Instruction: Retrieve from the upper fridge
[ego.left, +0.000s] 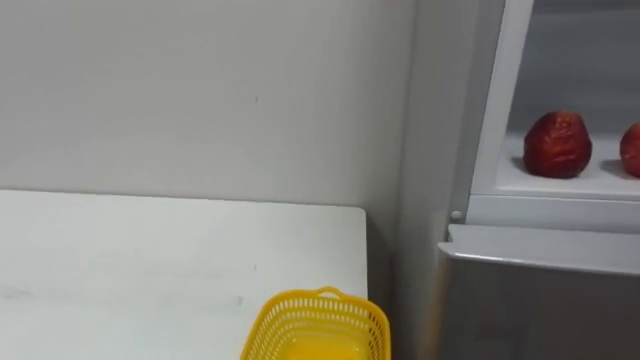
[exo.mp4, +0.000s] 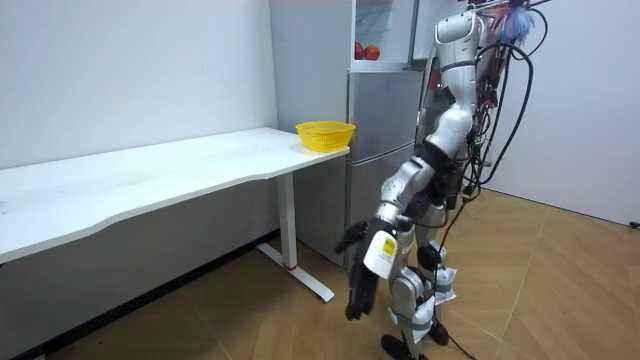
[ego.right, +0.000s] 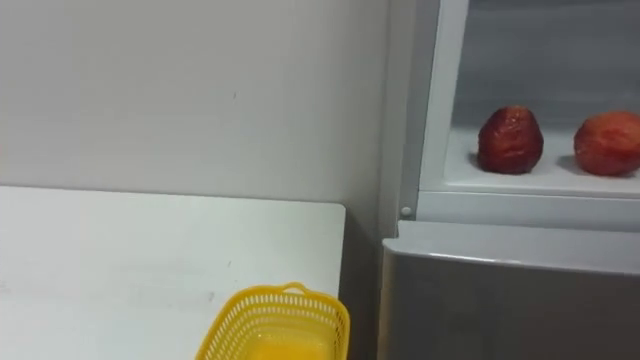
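Observation:
Two red fruits sit on the white shelf (ego.right: 520, 180) of the open upper fridge compartment: one (ego.right: 511, 140) to the left, the other (ego.right: 606, 143) at its right. In the room view they show as red spots (exo.mp4: 366, 51) high in the fridge. I stand before the fridge, beside the table's end. My left hand (exo.mp4: 358, 290) hangs low by my legs, fingers relaxed and holding nothing, far below the fruits.
A yellow mesh basket (ego.right: 275, 325) stands at the end of the white table (ego.right: 120, 260) nearest the fridge. The grey lower fridge door (ego.right: 500, 300) is closed beneath the open compartment. A plain wall runs behind the table.

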